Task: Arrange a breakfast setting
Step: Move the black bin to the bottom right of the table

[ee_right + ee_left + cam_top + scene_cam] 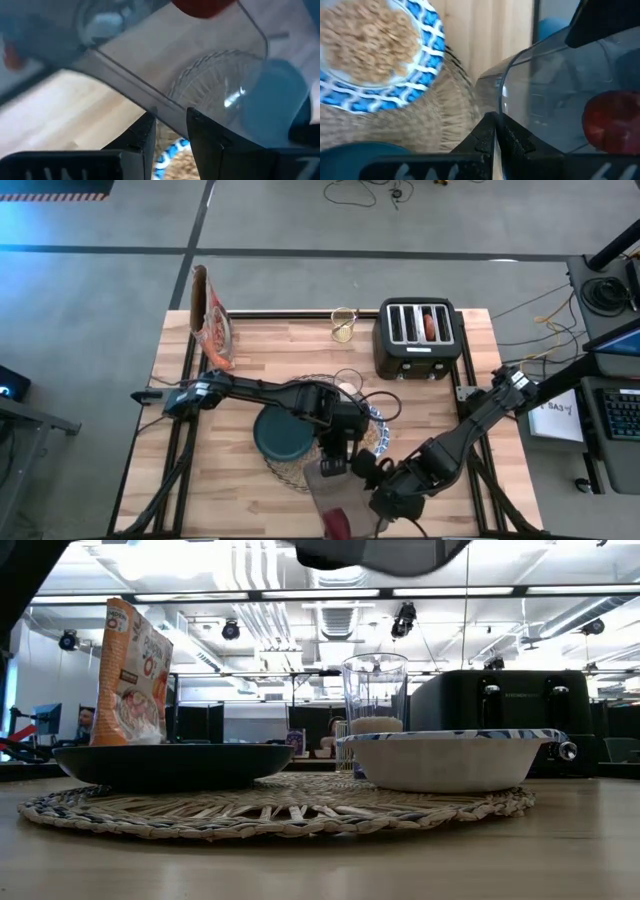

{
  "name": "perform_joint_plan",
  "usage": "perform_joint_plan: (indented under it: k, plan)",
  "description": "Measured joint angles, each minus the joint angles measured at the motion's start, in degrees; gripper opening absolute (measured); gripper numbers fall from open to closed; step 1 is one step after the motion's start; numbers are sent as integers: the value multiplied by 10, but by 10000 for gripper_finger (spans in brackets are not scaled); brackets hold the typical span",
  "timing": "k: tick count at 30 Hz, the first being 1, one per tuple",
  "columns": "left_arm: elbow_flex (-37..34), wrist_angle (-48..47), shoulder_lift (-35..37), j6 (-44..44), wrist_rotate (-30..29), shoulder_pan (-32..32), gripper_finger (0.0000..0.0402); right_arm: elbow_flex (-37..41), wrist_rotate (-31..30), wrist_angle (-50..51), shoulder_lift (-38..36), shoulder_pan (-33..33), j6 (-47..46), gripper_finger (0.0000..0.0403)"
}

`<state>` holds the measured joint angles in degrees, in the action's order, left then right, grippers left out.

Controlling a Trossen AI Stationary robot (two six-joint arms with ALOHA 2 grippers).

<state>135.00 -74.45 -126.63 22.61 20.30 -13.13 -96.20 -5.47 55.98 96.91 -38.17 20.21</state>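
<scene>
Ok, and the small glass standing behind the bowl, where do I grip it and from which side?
Grip the small glass by its upper wall, coming down from above. It stands upright, mouth open, and the bowl covers its lower part from the front, so a low sideways approach looks blocked. The left tool is shut on the clear container; the right tool is part open at its wall.

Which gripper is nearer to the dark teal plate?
Left. The left gripper is just beside the dark teal plate; the right gripper lies farther off, across the clear container that the left one grips.
</scene>
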Motion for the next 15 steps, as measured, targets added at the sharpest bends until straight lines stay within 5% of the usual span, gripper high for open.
perform_joint_plan:
  k: [8, 15]
  plan:
    - [1, 9, 2, 66, 22, 11, 1, 0, 11, -17, -30, -14, -190, 98]
    - [0, 6, 3, 80, -6, 9, 1, 1, 1, -13, -51, -32, -257, 101]
